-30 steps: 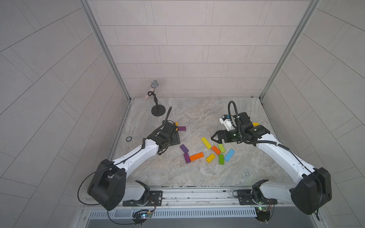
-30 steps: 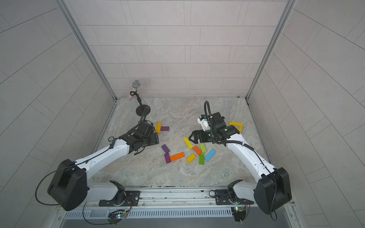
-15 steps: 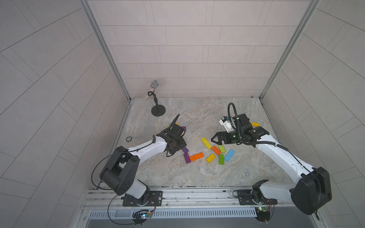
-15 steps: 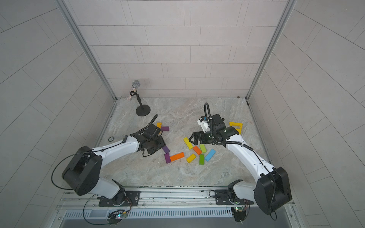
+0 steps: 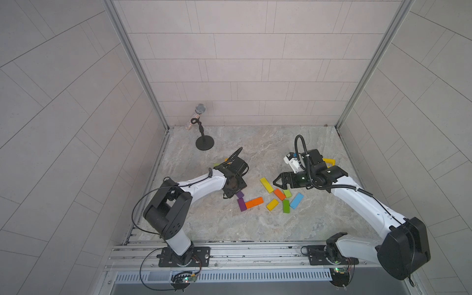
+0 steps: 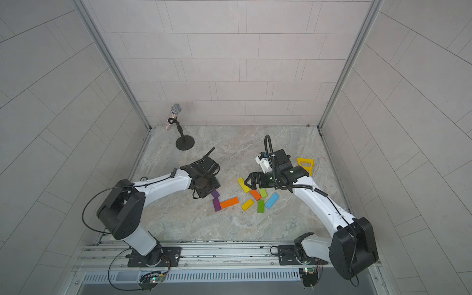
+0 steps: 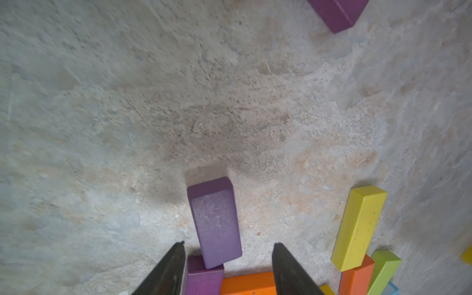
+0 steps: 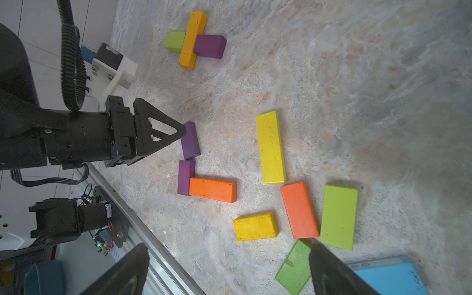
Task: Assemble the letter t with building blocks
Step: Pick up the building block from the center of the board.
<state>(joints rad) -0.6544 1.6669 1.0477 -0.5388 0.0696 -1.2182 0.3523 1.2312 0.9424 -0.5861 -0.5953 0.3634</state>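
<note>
My left gripper (image 7: 229, 244) stands low over the table, open, its fingertips either side of the near end of a small purple block (image 7: 214, 219); a gap shows on one side. In the right wrist view one fingertip (image 8: 182, 132) touches this block (image 8: 190, 140). In front of it lie another purple block (image 8: 186, 177) and a long orange block (image 8: 213, 190) in an L. A cross of orange-yellow, lime green and purple blocks (image 8: 192, 40) lies farther back. My right gripper (image 5: 277, 181) hangs open and empty above the loose yellow (image 5: 266, 185), orange (image 5: 279, 194), green and light blue blocks (image 5: 296, 200).
A yellow triangular frame (image 5: 329, 162) lies behind the right arm. A microphone on a black stand (image 5: 204, 143) is at the back left. Tiled walls close in three sides, and a metal rail (image 5: 255, 245) runs along the front.
The left arm has swung from the cross of blocks to the small purple block, and its jaws have narrowed around it. The right arm has stayed put.
</note>
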